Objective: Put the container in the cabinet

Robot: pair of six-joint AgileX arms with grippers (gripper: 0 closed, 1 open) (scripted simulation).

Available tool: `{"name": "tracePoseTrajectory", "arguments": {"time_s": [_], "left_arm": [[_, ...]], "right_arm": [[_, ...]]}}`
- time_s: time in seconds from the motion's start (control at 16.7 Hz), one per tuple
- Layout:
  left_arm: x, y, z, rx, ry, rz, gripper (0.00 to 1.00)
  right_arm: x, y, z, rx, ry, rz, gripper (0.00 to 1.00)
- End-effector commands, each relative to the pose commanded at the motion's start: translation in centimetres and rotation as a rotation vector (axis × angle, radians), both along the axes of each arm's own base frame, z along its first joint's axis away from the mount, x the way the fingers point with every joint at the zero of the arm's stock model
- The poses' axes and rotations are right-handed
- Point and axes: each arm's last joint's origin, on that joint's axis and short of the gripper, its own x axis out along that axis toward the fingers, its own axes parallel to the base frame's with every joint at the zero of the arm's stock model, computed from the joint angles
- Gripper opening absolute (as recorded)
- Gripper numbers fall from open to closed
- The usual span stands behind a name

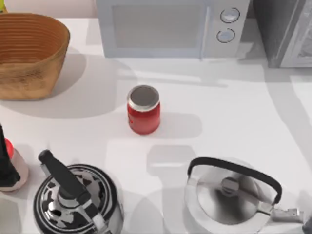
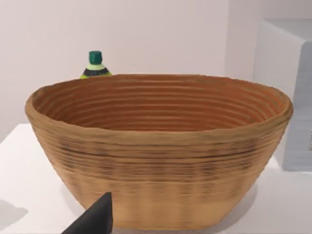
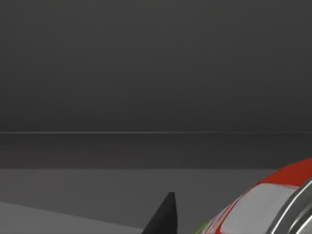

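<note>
You have open counter point(image 1: 229, 112) to the right of the red jar point(image 1: 143, 109), running back toward the cabinet point(image 1: 282, 31). The microwave point(image 1: 170, 27) blocks the rear middle, the basket point(image 1: 29, 53) the rear left. Two kettles point(image 1: 78, 200) point(image 1: 234, 195) crowd the near edge.

A red jar point(image 1: 143, 110) with a grey lid stands mid-desk point(image 1: 234, 112), between a wicker basket point(image 1: 30, 54), a white microwave point(image 1: 170, 27), the grey cabinet point(image 1: 285, 31) and two kettles point(image 1: 75, 197).
</note>
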Motion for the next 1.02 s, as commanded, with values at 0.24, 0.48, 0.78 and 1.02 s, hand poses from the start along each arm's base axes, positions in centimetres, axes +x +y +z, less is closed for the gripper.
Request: {"name": "tracePoseTrajectory", "arguments": {"time_s": [0.24,0.48,0.78,1.02], "left_arm": [[0.0,0.0,0.0,0.0,0.0,0.0,1.0],[0.0,0.0,0.0,0.0,0.0,0.0,1.0],[0.0,0.0,0.0,0.0,0.0,0.0,1.0],[0.0,0.0,0.0,0.0,0.0,0.0,1.0]], "right_arm": [[0.8,-0.1,0.2,0.0,0.006,-0.004,0.0],[3.8,0.1,1.7,-0.002,0.002,-0.009,0.0],[8.8,-0.1,3.9,0.003,-0.037,-0.017,0.0],[12.6,-0.3,3.3,0.004,-0.031,-0.013,0.0]]}}
